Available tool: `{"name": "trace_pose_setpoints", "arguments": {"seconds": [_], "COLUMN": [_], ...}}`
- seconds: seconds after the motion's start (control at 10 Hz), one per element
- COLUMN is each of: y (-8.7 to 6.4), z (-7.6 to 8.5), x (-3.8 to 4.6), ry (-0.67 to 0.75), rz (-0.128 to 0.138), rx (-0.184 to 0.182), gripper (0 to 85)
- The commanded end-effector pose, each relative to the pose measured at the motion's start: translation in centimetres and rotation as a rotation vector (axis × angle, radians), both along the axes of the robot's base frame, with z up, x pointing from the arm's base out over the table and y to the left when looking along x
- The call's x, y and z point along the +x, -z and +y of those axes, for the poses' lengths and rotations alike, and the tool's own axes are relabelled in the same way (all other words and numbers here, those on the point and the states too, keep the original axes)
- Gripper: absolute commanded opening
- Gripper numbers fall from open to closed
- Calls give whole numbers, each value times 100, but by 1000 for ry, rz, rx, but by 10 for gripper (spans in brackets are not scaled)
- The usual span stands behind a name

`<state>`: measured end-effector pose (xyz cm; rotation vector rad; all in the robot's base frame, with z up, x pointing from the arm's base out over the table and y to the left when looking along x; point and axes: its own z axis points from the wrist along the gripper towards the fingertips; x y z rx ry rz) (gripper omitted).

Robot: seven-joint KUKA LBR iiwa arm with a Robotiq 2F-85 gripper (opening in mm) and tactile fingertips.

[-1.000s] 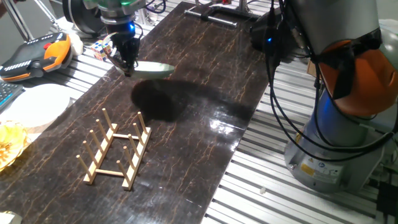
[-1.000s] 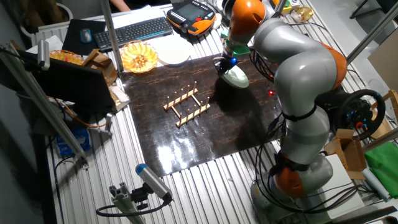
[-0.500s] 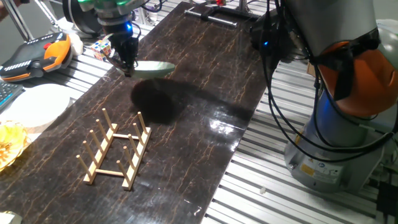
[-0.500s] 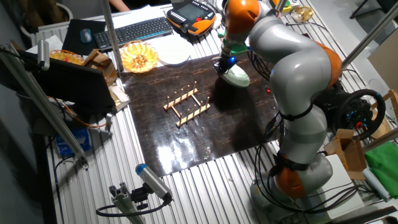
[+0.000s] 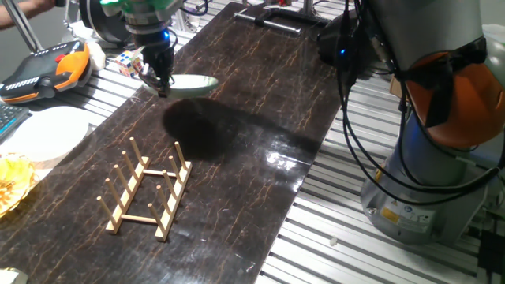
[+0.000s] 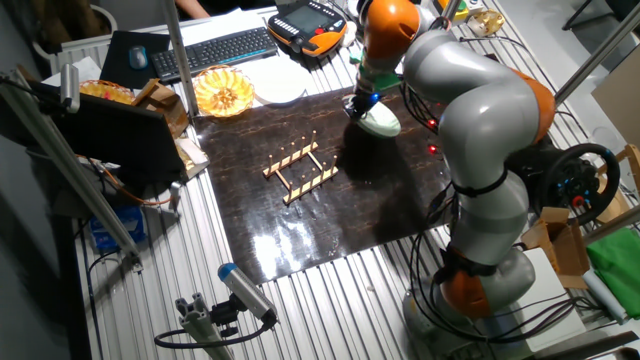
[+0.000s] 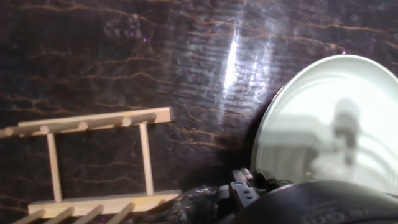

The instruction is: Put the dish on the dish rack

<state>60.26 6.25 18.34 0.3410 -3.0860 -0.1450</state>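
Tool pinching the pale green dish by its rim, dish held roughly level, clear above the dark tabletop, dish rack standing well apart, unloaded.

A dark, glossy marble-patterned mat covers a ribbed aluminium table, catching bright overhead glare. Behind it sit a black keyboard and what may be a white plate.

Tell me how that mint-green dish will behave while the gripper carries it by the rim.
The dish looks rigid; it stays flat though the gripper pinches only one edge. Held off-centre above the dark mat, it may tend to droop or pivot. Its glossy surface suggests it could slip, and probably chip if dropped.
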Motion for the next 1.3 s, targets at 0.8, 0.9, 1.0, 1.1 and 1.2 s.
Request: {"name": "trace_pose_setpoints", "arguments": {"seconds": [0.8, 0.9, 1.0, 1.1, 1.2], "y": [-438, -480, -492, -505, -528], "z": [794, 891, 975, 1086, 1187], "x": [308, 319, 300, 269, 229], "ry": [208, 215, 216, 224, 234], "rz": [84, 105, 115, 134, 144], "rx": [286, 295, 298, 317, 321], "gripper": [20, 20, 20, 20, 20]}}
